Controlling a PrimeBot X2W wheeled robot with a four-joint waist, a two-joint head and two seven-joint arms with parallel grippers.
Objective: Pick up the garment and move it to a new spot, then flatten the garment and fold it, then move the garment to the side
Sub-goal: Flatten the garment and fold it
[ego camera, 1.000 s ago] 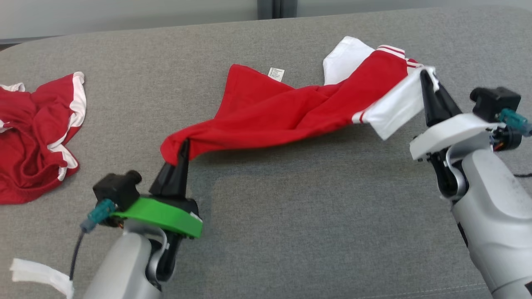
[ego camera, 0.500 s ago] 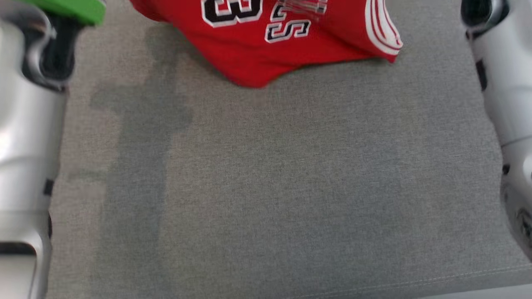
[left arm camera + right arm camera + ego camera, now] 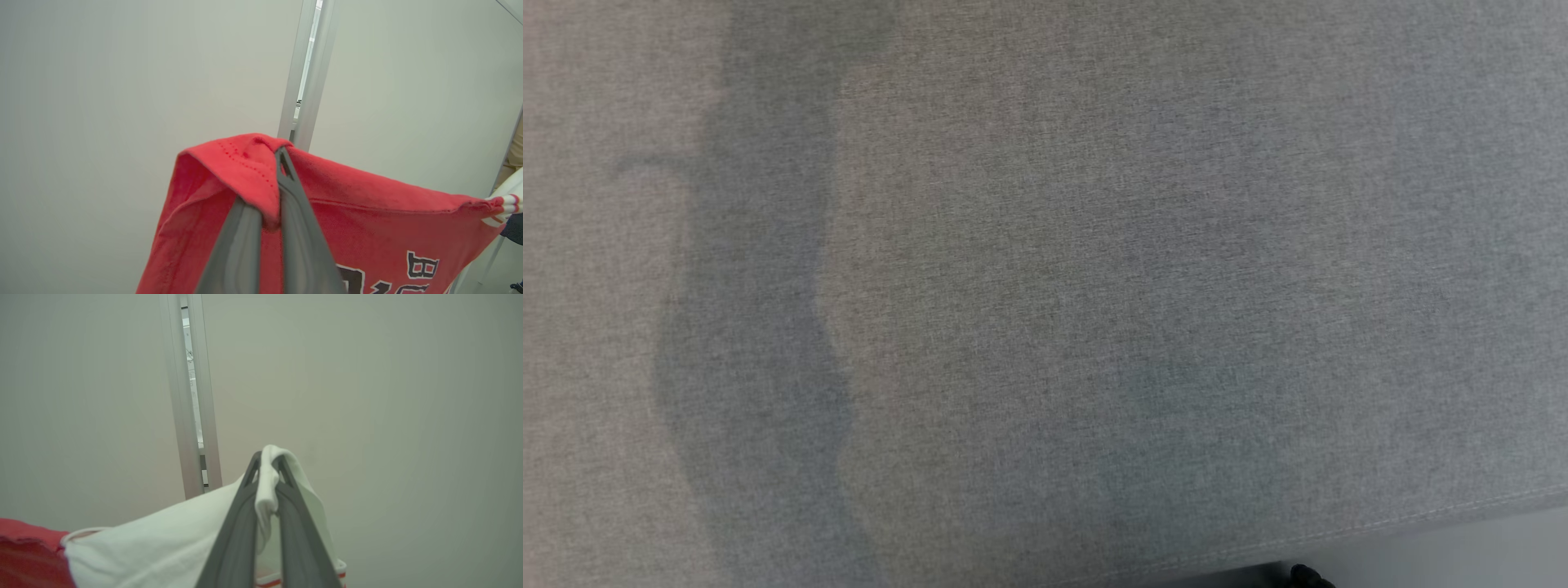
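A: What's the left gripper [image 3: 267, 192] doing?
B: Clamping the garment [image 3: 367, 220] at its red hem.
A: And the right gripper [image 3: 269, 461]?
B: Pinching the white sleeve [image 3: 163, 539]. It's hanging stretched between both, before a pale wall [image 3: 122, 81].

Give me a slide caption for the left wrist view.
Left gripper jaws shut on a red hem of the garment, held up before a pale wall.
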